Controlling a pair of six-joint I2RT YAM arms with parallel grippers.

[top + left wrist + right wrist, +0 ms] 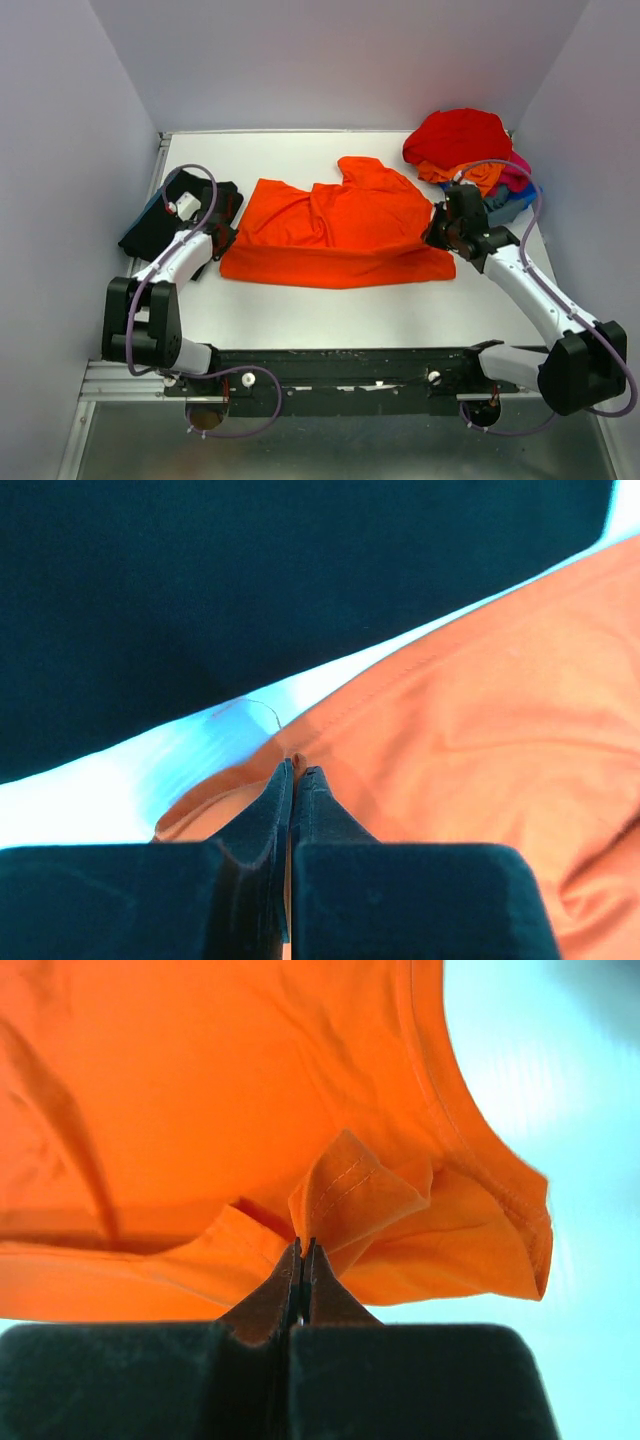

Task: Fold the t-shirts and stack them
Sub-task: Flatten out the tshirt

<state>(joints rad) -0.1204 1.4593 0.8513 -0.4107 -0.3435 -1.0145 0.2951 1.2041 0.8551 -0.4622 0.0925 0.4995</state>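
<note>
Orange tee (340, 225) in both grippers (298, 770) (303, 1246)

Bright, even light falls from overhead. The white table (330, 300) shows no glare, and the arms throw only short, soft shadows. The orange t-shirt (340, 225) glows saturated, its folds gently shaded. Both wrist views tint the table a cold blue. Up close, the left gripper (297, 771) is a dark, soft-edged block, and the black t-shirt (250, 570) behind it reads as a flat, detailless mass.
</note>
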